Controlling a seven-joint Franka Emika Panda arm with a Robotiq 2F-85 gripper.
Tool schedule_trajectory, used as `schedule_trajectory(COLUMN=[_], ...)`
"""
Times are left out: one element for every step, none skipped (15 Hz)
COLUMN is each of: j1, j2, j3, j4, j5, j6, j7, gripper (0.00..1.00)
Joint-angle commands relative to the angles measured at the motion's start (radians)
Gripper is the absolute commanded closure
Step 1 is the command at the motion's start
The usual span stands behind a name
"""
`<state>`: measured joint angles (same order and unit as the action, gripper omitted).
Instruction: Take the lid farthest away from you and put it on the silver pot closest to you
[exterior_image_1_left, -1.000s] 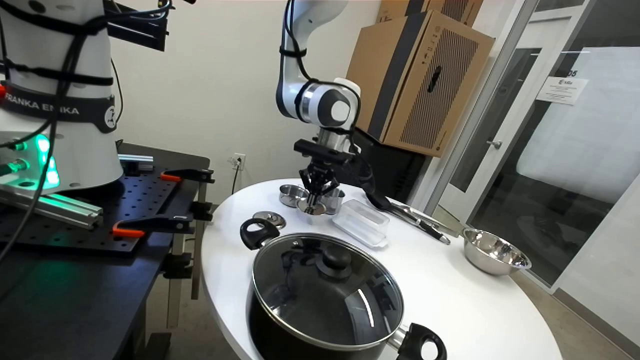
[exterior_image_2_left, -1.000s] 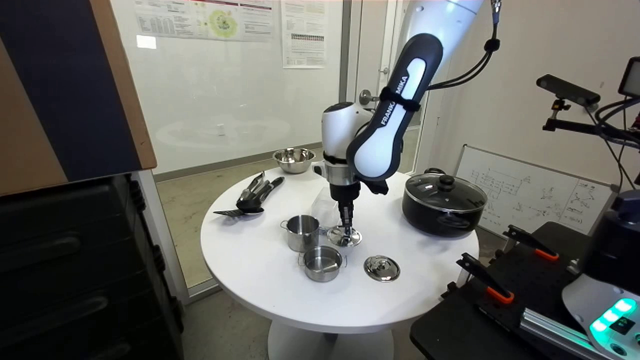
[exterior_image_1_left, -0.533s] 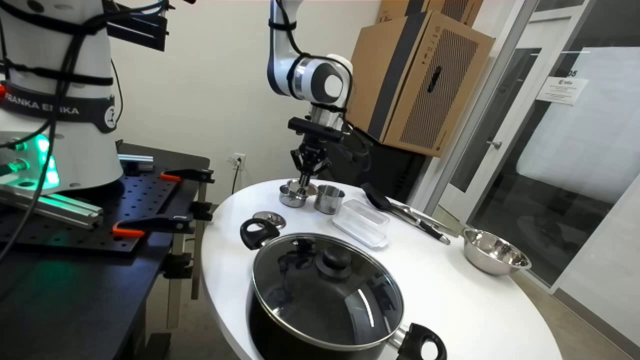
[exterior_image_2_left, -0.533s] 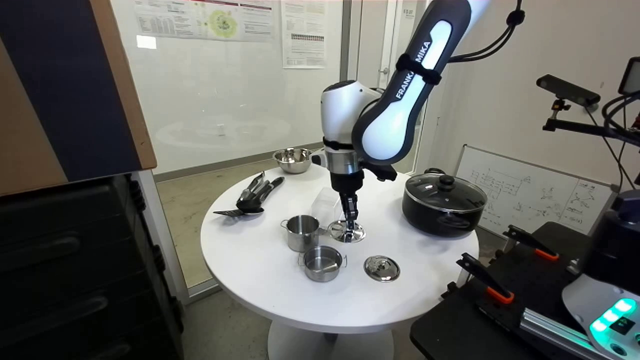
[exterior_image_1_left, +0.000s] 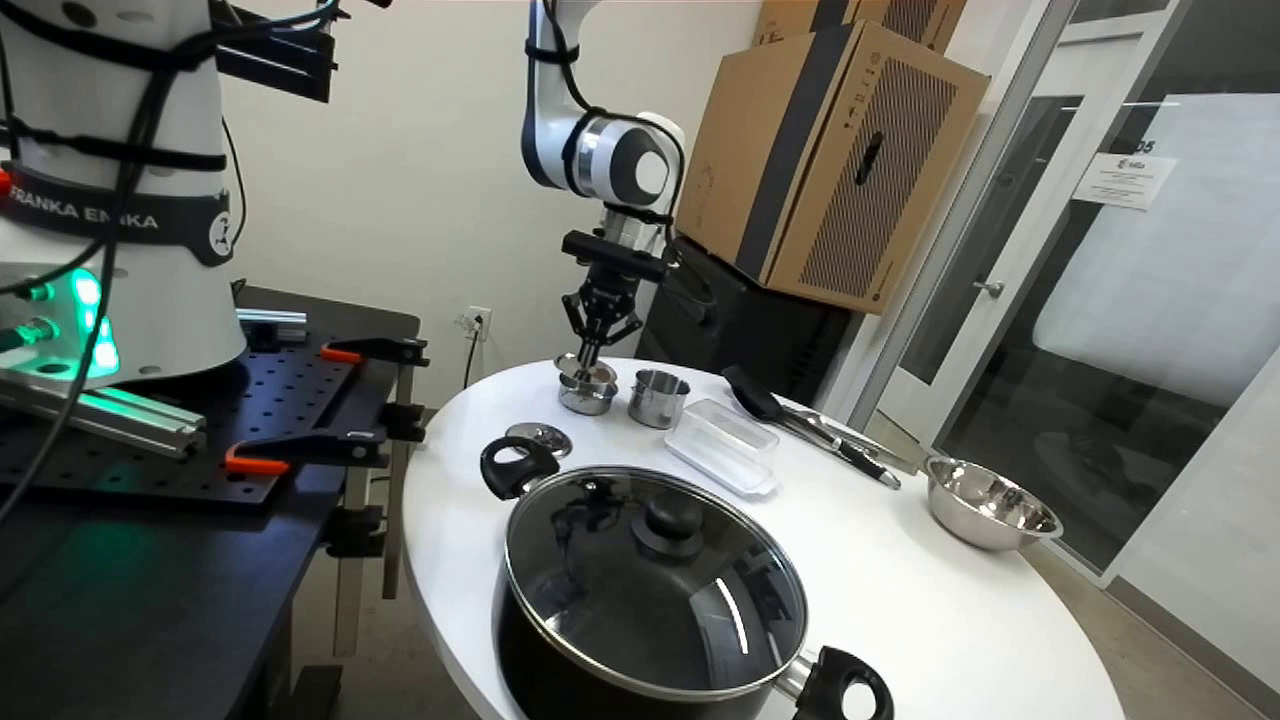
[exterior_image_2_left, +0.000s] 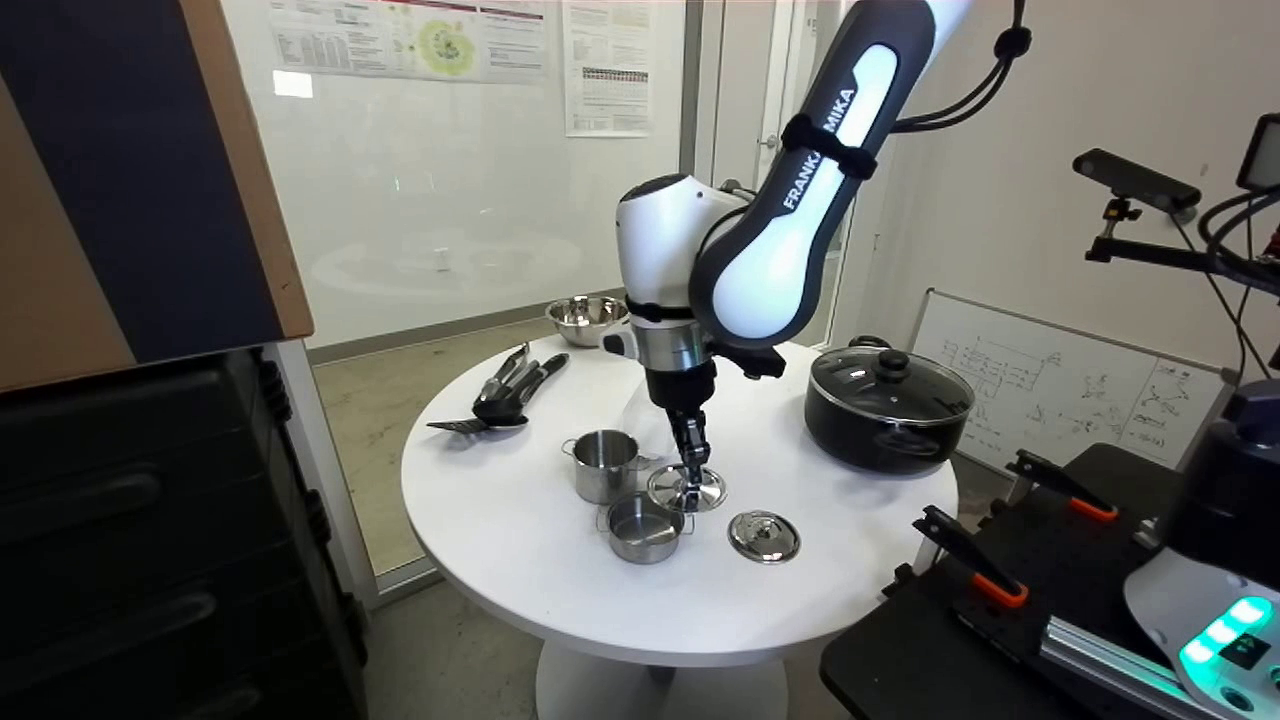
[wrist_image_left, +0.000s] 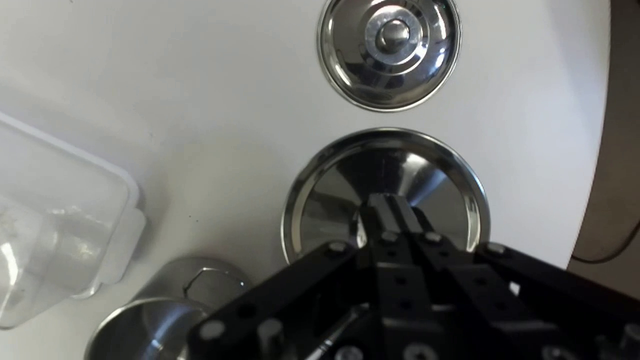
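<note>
Table (exterior_image_2_left: 720, 595): round, white, bearing all the ware listed here. Arm (exterior_image_2_left: 765, 275): white and black, reaching down over the table before me. Black pot (exterior_image_2_left: 875, 432): the broadest vessel, upright under its glass lid (exterior_image_2_left: 850, 378), well apart from the small steel pots. Bowl (exterior_image_1_left: 985, 512): steel, upright near the table's edge. Box (exterior_image_1_left: 720, 447): clear plastic, beside the tall pot (exterior_image_2_left: 602, 480). Utensils (exterior_image_2_left: 505, 398): dark, lying in one cluster. Gripper (wrist_image_left: 392, 202): black, pointing downward at the arm's end. The tall pot: steel, upright. Short pot (exterior_image_2_left: 645, 540): steel, upright, just beside the tall pot. Held lid (wrist_image_left: 345, 190): hanging from the gripper, in both exterior views close by the short pot's rim; from where I stand, I cannot tell whether they touch. Loose lid (wrist_image_left: 385, 55): flat on the table, knob up, near the short pot. Fingers (wrist_image_left: 381, 215): clenched together on the middle of the held lid, hiding the part they pinch.
</note>
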<state>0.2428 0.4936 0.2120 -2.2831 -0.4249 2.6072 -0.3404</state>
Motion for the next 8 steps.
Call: schedule_trajectory(j1=[0.025,0.029,0.034,0.038,0.043,0.045,0.049,0.052], j2=[0.048,0.057,0.071,0.082,0.092,0.102,0.111,0.119], j3=[-0.005,-0.006,-0.008,-0.009,-0.011,-0.011,-0.012,-0.012], j4=[0.052,0.06,0.071,0.08,0.09,0.099,0.109,0.118], j5=[-0.003,-0.003,-0.004,-0.005,-0.007,-0.007,-0.007,-0.007], j6=[-0.02,-0.019,-0.015,-0.014,-0.011,-0.012,-0.009,-0.008], j7=[-0.004,-0.003,-0.001,0.001,0.005,0.005,0.007,0.007], gripper=[1.0,1.0,1.0,1.0,1.0,1.0,1.0,1.0])
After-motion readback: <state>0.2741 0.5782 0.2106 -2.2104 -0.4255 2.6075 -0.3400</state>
